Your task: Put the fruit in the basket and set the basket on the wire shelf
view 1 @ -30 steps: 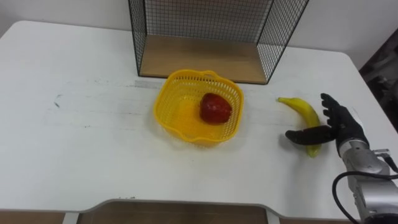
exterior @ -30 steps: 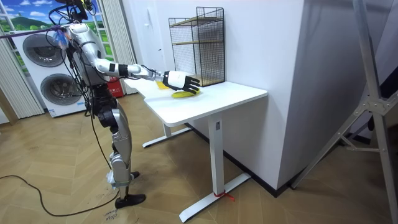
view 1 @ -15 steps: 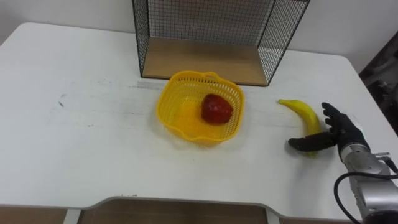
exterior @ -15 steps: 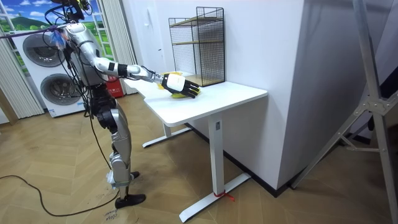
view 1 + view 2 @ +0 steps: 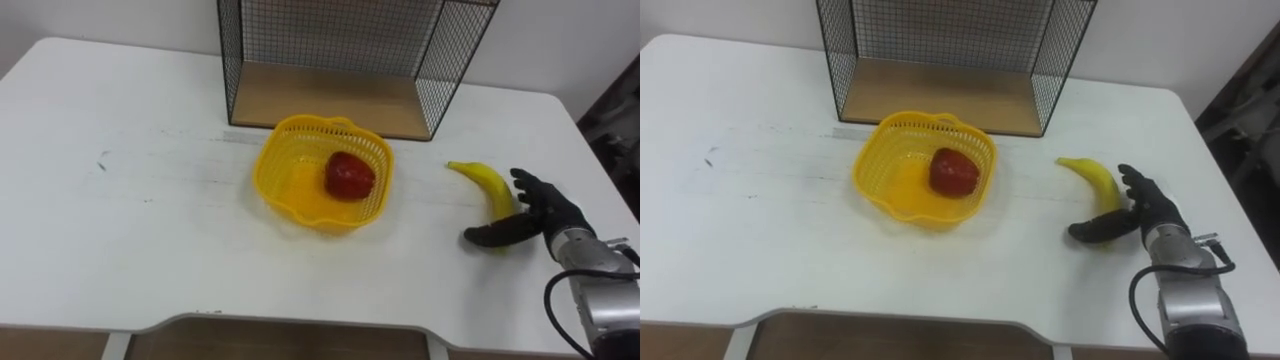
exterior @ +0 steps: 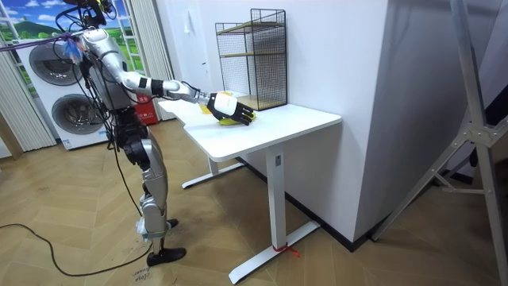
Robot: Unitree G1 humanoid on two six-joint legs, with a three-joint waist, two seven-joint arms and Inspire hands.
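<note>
Basket (image 5: 268, 160) holding red fruit (image 5: 349, 174) is parked left of banana (image 5: 487, 183), which is angled toward wire shelf (image 5: 330, 98), near end close to open right hand (image 5: 545, 212) fingers (image 5: 527, 186).

No lettering, number, label or sign can be read on the bench (image 5: 130, 230), on the basket (image 5: 272, 150) or on the wire shelf (image 5: 330, 100). Some print can be made out elsewhere in the room view.
</note>
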